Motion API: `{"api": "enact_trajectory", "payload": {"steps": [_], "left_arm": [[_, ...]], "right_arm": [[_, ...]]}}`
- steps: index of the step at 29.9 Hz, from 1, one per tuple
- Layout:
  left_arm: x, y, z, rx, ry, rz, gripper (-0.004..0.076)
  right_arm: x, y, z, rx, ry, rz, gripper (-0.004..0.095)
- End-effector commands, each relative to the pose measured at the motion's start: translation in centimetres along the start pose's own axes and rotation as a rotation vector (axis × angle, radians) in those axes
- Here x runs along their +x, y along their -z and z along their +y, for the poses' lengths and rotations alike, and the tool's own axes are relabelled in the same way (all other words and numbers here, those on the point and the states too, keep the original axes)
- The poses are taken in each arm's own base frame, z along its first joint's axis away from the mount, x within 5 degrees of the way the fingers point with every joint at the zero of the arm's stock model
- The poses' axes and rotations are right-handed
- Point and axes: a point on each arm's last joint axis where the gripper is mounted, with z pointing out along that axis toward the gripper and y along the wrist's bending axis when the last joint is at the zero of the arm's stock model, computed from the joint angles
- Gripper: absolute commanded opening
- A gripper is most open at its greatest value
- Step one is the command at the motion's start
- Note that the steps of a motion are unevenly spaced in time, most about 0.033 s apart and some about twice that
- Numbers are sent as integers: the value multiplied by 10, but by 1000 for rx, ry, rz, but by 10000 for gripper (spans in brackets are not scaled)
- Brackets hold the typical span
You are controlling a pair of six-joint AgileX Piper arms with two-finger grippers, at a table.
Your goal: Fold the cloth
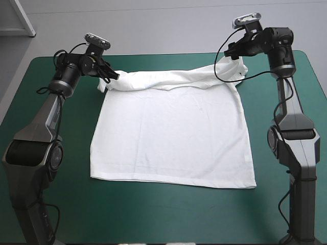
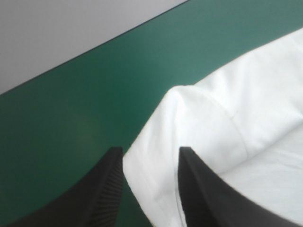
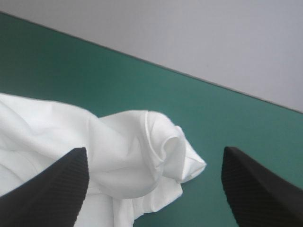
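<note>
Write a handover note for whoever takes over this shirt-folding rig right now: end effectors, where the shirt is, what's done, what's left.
Left end effector: opening at the far left corner of the white short-sleeved T-shirt.
Right end effector: open, straddling the crumpled far right sleeve, not gripping.
The shirt lies mostly flat on the teal-green table cover, its far edge bunched between the two arms.
Done: shirt spread out.
Left: grasp the corners, then make every fold.
</note>
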Motion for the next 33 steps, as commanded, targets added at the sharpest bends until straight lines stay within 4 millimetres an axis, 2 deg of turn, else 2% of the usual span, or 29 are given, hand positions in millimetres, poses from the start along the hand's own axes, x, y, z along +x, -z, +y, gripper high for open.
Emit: {"api": "enact_trajectory", "payload": {"steps": [1,4,8,10,13,17,20,25,29,33], "left_arm": [[-41,94,17,-80,30,-227,313],[-46,148,19,-89,44,-258,313],[-35,211,16,-81,89,-254,313],[-24,227,11,-71,110,-231,313],[4,247,1,-51,142,-178,313],[61,241,-22,8,181,12,313],[106,230,-36,15,212,142,313],[162,209,-55,21,233,326,313],[188,190,-65,37,251,402,314],[194,173,-71,80,291,420,314]], "right_arm": [[-48,113,1,77,-9,-244,700],[-53,166,9,61,-15,-264,622],[-49,222,20,27,-62,-267,513],[-45,245,27,-2,-72,-277,478],[-34,272,35,-26,-80,-270,464],[-7,300,46,-43,-118,-225,464],[21,309,57,-88,-140,-160,464],[75,313,69,-96,-151,-53,465],[114,305,73,-64,-158,2,465],[141,293,77,-66,-171,56,464]]}}
